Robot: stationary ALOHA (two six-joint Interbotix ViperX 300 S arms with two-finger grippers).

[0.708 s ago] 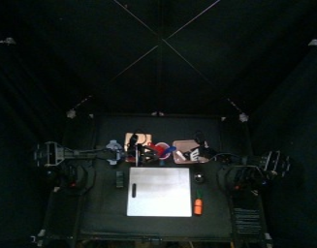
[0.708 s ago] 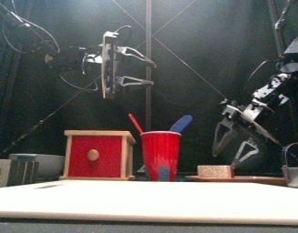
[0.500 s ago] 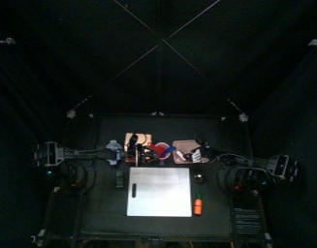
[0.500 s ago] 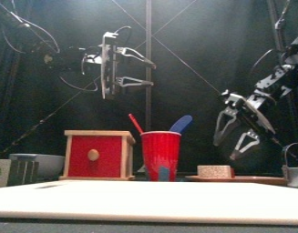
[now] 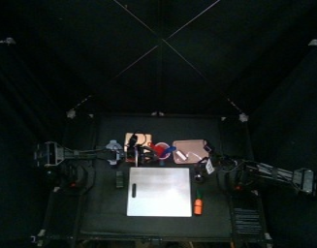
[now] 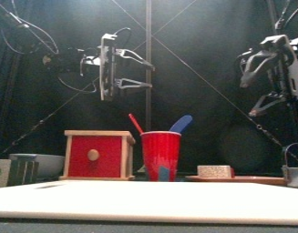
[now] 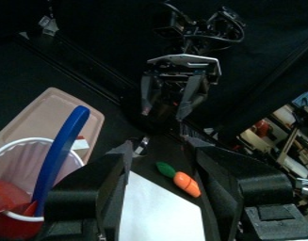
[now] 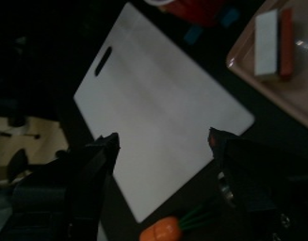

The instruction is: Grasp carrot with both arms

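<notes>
The small bright-orange tapered carrot point(image 5: 197, 206) lies untouched on the black surface point(image 5: 109, 228) just beside the smooth white rectangular mat point(image 5: 158, 190), while the left pincer point(image 6: 138, 71) and right pincer point(image 8: 165, 165) both hang released, jaws spread, above it.

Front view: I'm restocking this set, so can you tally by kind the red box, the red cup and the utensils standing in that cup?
Box: 1
Cup: 1
Utensils in the cup: 2, a red utensil and a blue utensil
Total: 4
</notes>
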